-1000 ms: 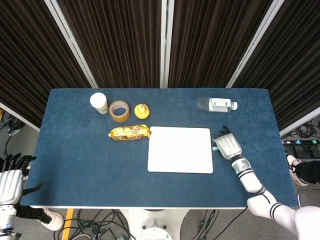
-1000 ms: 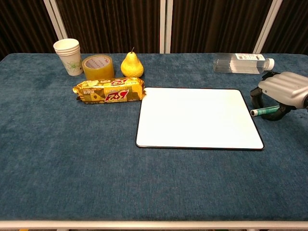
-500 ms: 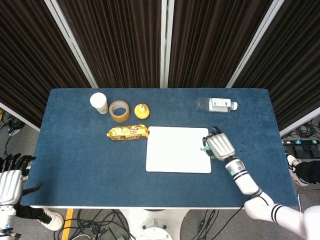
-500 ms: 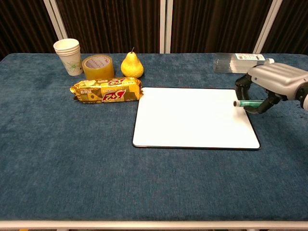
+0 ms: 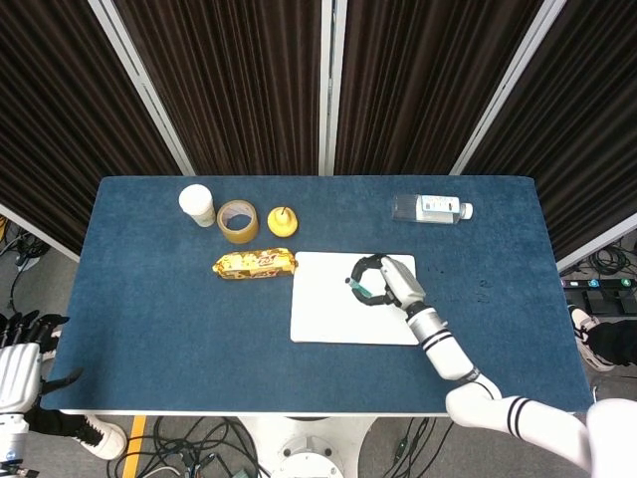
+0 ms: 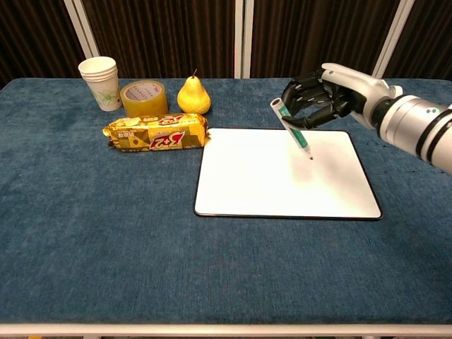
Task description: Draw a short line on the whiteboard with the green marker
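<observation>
The white whiteboard (image 5: pixel 338 319) (image 6: pixel 268 185) lies flat at the middle of the blue table. Above its right half my right hand (image 5: pixel 386 281) (image 6: pixel 323 92) holds the green marker (image 6: pixel 292 129) (image 5: pixel 357 289), fingers curled round the barrel. The marker slants down with its tip pointing at the board; the tip hangs just above the surface, and no line shows on the board. My left hand (image 5: pixel 22 349) stays off the table's near left corner, fingers spread and holding nothing; the chest view does not show it.
A yellow snack pack (image 5: pixel 258 264) (image 6: pixel 157 132) lies against the board's left top corner. Behind it stand paper cups (image 6: pixel 99 82), a tape roll (image 6: pixel 144 98) and a pear (image 6: pixel 193 94). A water bottle (image 5: pixel 431 208) lies at the back right.
My right hand has swung left from the board's right edge to over its right half, lifting and tilting the marker from level to tip-down. The left hand has barely moved.
</observation>
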Motion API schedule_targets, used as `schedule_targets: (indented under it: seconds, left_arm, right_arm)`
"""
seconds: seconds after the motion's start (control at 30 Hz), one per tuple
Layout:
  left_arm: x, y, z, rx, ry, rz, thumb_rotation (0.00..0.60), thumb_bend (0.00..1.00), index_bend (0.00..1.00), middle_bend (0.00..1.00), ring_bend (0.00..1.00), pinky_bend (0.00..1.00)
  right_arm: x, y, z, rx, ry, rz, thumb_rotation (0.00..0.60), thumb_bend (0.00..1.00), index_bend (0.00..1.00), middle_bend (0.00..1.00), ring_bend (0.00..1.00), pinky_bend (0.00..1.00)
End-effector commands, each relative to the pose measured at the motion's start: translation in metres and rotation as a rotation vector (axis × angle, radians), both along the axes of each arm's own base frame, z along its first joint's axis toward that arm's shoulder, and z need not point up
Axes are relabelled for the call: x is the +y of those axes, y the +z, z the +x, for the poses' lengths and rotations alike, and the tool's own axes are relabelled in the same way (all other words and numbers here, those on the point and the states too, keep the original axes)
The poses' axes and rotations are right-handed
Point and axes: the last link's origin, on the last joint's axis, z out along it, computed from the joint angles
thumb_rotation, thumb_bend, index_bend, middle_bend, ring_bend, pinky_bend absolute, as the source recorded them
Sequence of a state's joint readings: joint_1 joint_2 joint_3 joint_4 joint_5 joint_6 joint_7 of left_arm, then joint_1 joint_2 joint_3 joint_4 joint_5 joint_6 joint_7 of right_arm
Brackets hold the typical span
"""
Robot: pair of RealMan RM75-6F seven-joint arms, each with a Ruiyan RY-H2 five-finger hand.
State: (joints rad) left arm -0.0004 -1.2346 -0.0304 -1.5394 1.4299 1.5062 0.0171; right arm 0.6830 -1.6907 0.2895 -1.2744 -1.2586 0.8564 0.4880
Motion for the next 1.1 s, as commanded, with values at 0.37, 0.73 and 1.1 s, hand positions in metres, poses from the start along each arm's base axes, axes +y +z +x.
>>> schedule_targets:
  seconds: [0.37,0.73,1.1]
  left_arm:
    - [0.002,-0.002,-0.004,-0.012,0.002,-0.007,0.600,0.00,0.25,0.21,0.09,0.07]
    - [0.000,-0.003,-0.008,-0.020,0.009,-0.007,0.600,0.00,0.25,0.21,0.09,0.07]
    - [0.003,-0.005,-0.008,-0.024,-0.009,-0.011,0.600,0.00,0.25,0.21,0.09,0.07]
  right_arm:
    - [-0.006,-0.059,0.020,-0.265,-0.101,0.000,0.600,0.40,0.70,0.57,0.34,0.22]
    - [-0.004,-0.078,0.022,-0.263,-0.091,0.005,0.600,0.40,0.70,0.57,0.34,0.22]
    - [0.008,-0.038,-0.023,-0.226,-0.103,-0.064,0.600,0.46,0.70,0.57,0.34,0.22]
